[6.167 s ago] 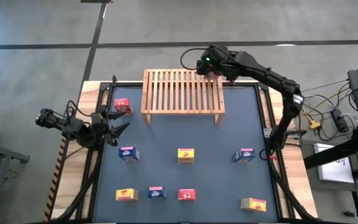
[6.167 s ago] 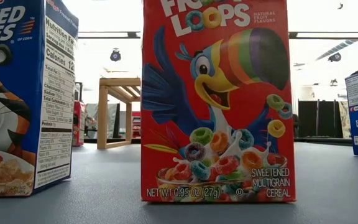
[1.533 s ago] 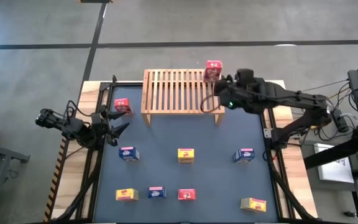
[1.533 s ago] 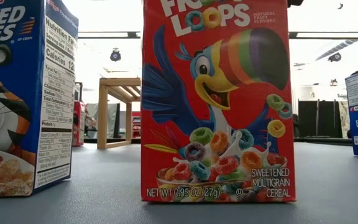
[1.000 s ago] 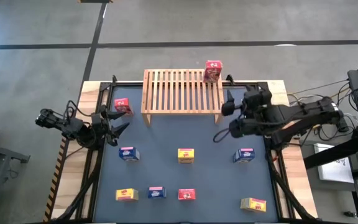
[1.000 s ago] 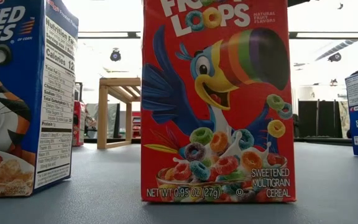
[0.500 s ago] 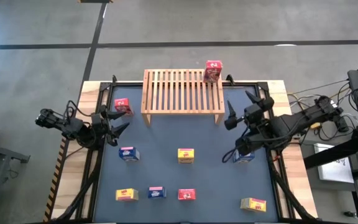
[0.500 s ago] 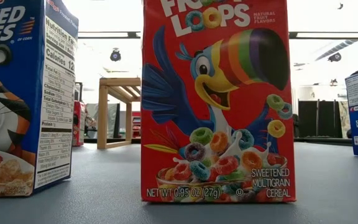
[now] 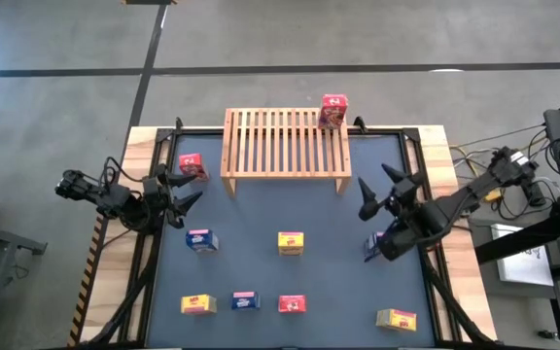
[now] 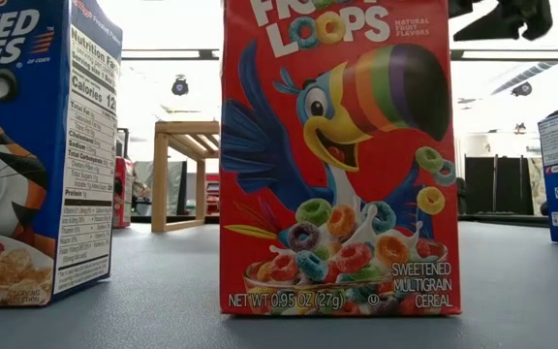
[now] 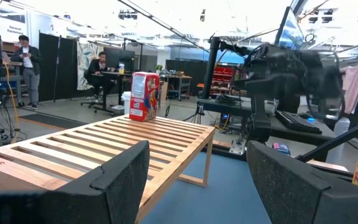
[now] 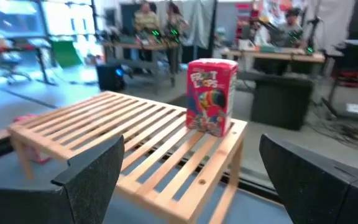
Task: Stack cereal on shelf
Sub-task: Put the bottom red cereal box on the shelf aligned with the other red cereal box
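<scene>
The right end effector (image 9: 381,190) hangs wide open and empty over the surface (image 9: 338,282), just past the shelf's (image 9: 285,146) right leg, above a blue box (image 9: 371,248). One red box (image 9: 333,110) stands upright on the shelf's far right corner. The left end effector (image 9: 185,188), open and empty, waits at the surface's left edge beside another red box (image 9: 192,165). Six more boxes are scattered nearer the front.

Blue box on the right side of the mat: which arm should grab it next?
Right. The right gripper is open beside the blue box; the left gripper waits at the far left edge near a red box.
</scene>
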